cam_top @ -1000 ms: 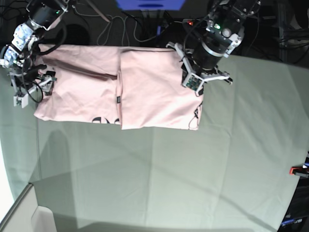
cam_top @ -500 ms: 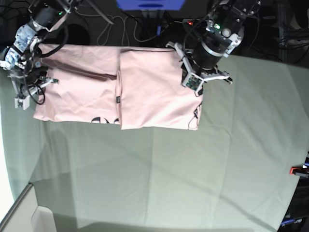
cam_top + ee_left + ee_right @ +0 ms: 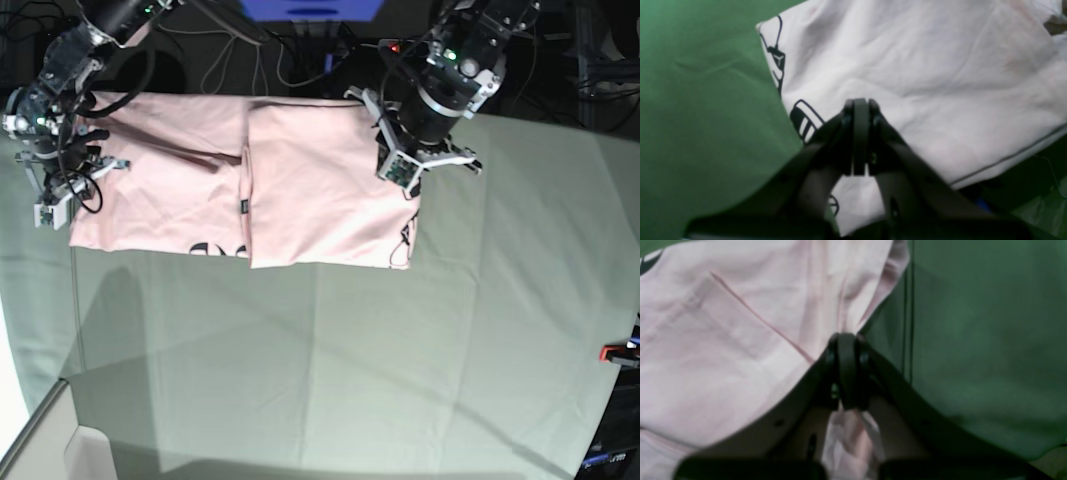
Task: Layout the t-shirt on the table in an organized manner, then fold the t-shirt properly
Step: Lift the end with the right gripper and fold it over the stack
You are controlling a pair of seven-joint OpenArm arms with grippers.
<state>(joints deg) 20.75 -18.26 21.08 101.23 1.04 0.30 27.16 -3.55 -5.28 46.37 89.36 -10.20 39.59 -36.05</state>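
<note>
T-shirt [image 3: 290, 190], pale pink with black print, lies partly folded along the far edge of the table [image 3: 400, 370], which is covered in pale grey-green cloth. In the base view one panel is folded over the other, with a vertical fold edge near the middle of the garment; black lettering shows at the near hem.

Right gripper [image 3: 847, 340] is at the garment's outer edge on the base view's left. Its jaws are clenched together, and pink fabric is bunched between the fingers behind the tips, so it grasps the t-shirt's edge.

Left gripper [image 3: 859, 104] sits over the garment's opposite edge, beside the black graphic print [image 3: 803, 120]. Its jaws are clenched tight with no gap; no fabric is pinched between the tips.

A red-orange clamp [image 3: 622, 352] sits at the table's edge.
</note>
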